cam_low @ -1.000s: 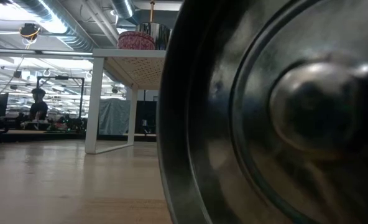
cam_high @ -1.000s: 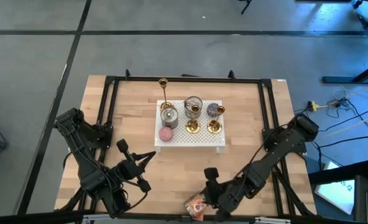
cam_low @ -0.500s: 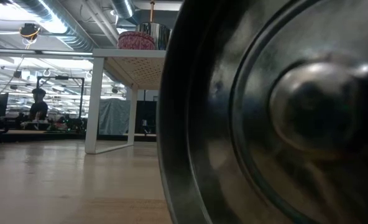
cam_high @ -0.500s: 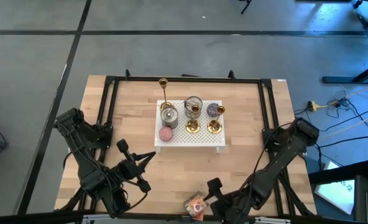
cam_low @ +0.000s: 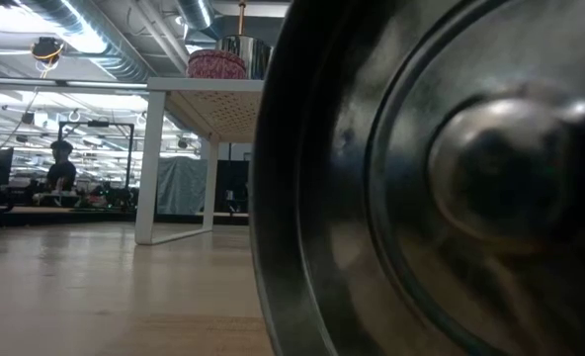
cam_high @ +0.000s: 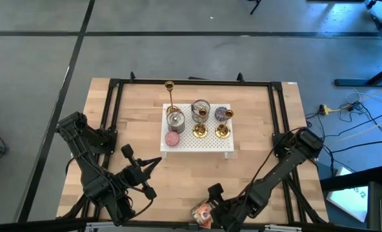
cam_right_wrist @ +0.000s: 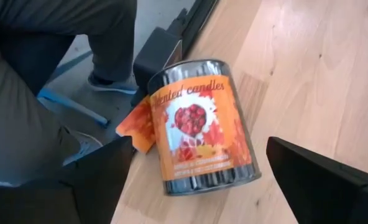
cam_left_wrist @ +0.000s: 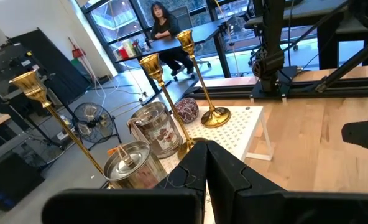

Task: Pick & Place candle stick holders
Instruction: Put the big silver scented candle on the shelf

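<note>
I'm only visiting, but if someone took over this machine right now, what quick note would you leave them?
Left gripper: shut, empty, waiting near the table's front left.
Right gripper: open, at the front edge around a tipped orange candle tin, not gripping it.
Three candle stick holders stand on the white shelf with silver tins and a pink candle.
Done: no holder is being carried. Left: whichever holders remain to be moved.

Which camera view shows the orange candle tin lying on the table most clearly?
The right wrist view: the orange candle tin lies on its side between the open right gripper's fingers, label readable. The high view shows only a small patch at the table's near edge; the low view only a metal end; the left wrist view nothing.
</note>
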